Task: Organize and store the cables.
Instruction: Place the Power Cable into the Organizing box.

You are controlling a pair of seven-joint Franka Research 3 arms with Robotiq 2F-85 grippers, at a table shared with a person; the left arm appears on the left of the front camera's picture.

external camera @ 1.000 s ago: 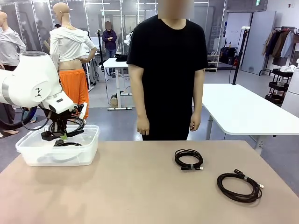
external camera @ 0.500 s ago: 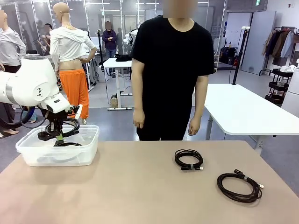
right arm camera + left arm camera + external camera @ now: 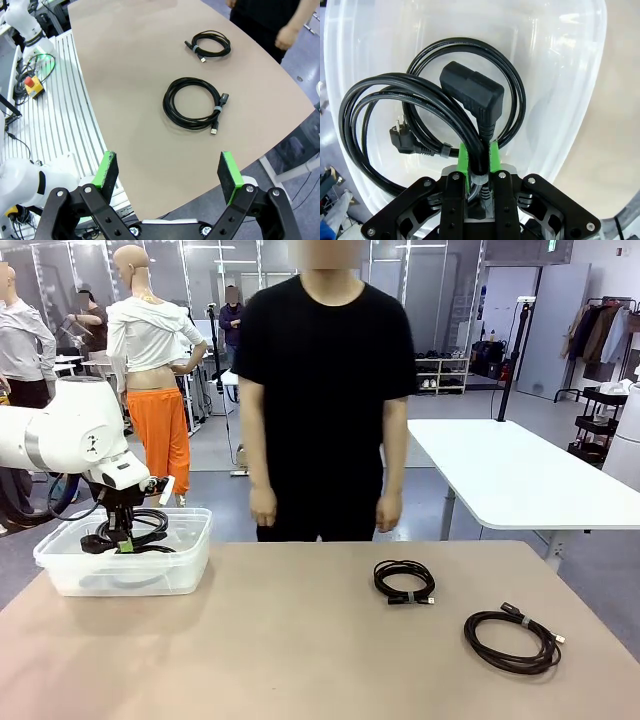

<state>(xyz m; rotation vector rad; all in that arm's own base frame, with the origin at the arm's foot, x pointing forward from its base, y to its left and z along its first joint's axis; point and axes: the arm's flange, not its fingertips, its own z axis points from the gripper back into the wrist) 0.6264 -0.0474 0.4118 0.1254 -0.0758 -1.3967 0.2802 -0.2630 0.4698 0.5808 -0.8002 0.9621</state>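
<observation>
My left gripper (image 3: 121, 538) hangs over the clear plastic bin (image 3: 190, 532) at the table's left, shut on a coiled black power cable (image 3: 143, 523) that dips into the bin. In the left wrist view the green pads (image 3: 463, 159) press both sides of this cable (image 3: 470, 85), just below its angled plug, with the bin's wall (image 3: 565, 75) behind. A small coiled cable (image 3: 380, 580) and a larger one (image 3: 470, 640) lie on the table's right half. My right gripper (image 3: 170, 175) stands open high up, well short of the larger coil (image 3: 167, 107) and the small coil (image 3: 195, 48).
A person in a black shirt (image 3: 325, 390) stands at the far edge, hands hanging by their sides. Another white table (image 3: 500, 470) stands behind on the right. The tan tabletop (image 3: 280, 640) between the bin and the coils is bare.
My left gripper has come down and slightly left with the power cable, lowering the coil into the bin. The person has stepped to the left.
</observation>
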